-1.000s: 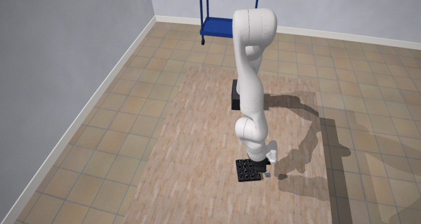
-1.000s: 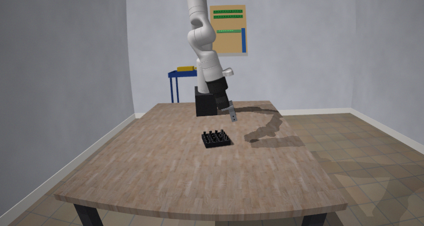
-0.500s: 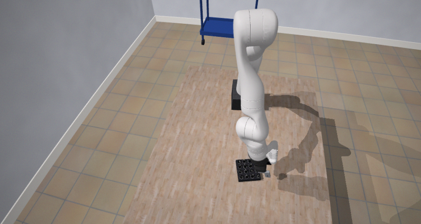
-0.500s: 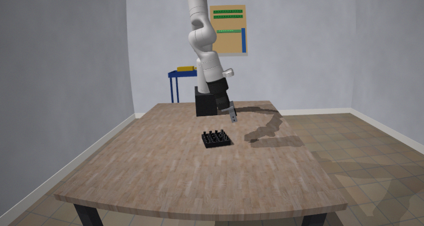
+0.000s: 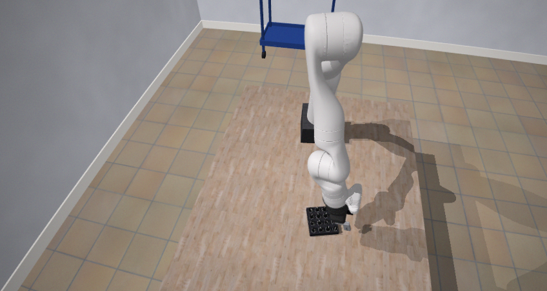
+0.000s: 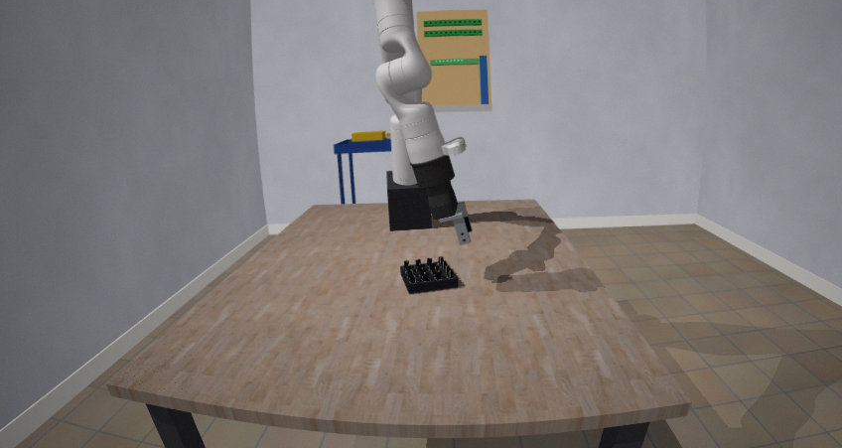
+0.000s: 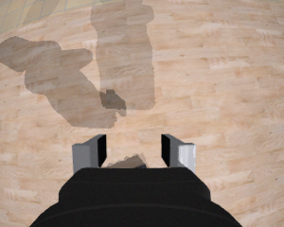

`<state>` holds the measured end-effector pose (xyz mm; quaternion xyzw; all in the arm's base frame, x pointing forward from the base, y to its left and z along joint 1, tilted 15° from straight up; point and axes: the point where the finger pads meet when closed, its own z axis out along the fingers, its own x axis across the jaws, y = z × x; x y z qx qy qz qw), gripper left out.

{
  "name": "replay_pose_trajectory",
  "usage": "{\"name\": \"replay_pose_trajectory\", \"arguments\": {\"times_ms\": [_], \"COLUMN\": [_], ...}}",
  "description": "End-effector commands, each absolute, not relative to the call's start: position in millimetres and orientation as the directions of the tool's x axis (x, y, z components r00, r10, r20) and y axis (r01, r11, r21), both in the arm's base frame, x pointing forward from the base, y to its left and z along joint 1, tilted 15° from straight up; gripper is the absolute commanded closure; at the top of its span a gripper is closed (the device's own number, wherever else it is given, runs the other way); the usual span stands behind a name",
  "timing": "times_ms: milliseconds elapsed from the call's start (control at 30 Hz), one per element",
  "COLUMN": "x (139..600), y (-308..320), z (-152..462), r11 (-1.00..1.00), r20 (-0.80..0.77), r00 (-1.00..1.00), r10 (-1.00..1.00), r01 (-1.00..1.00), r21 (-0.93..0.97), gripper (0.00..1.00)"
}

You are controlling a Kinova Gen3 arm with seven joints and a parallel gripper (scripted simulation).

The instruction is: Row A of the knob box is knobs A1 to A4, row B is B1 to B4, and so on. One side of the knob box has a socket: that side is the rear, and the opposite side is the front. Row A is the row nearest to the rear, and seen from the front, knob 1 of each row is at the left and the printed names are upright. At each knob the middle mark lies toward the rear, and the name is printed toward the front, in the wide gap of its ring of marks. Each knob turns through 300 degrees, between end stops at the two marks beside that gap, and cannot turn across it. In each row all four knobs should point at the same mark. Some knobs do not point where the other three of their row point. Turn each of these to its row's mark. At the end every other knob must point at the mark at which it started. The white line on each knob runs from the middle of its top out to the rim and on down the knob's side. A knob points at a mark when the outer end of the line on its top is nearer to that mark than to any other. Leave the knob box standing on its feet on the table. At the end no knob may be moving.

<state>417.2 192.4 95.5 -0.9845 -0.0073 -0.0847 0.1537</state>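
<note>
Sitting flat on the wooden table [image 5: 268, 180] [image 6: 377, 337] [image 7: 227, 104]: black knob box [image 5: 309, 232] [image 6: 429, 287], knobs up, pointers too small to read. Gripper [image 5: 346, 226] [image 6: 464, 236] [image 7: 133, 146] is above the table, tilted, fingers fully apart, nothing between them. Looks off to one side of the box, though depth is hard to judge. Black arm base [image 5: 307, 135] [image 6: 407, 210] on the table beyond; blue cart [image 5: 282, 42] [image 6: 361, 147] behind.

The top camera is looking steeply down from high above the pale wood-grain tabletop [image 5: 268, 165] [image 6: 377, 337] [image 7: 237, 113], facing the blue metal cart [image 5: 284, 42] [image 6: 361, 147]. The exterior camera is facing the same cart from lower, beyond the table's near edge. Both are sharing the white jointed arm [image 5: 328, 115] [image 6: 407, 74]. The wrist camera is looking closely past the black gripper [image 5: 346, 225] [image 6: 461, 230] [image 7: 133, 150] onto wood.
</note>
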Motion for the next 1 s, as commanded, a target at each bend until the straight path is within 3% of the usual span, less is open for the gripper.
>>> {"name": "replay_pose_trajectory", "arguments": {"times_ms": [0,967], "x": [415.6,415.0], "y": [192.3,192.1], "z": [93.2,85.2], "r11": [-0.953,-0.939], "r20": [0.16,0.129], "r00": [0.987,0.975], "r10": [-0.031,-0.183], "r01": [0.019,-0.134], "r21": [-0.304,-0.317], "gripper": [0.0,0.0]}}
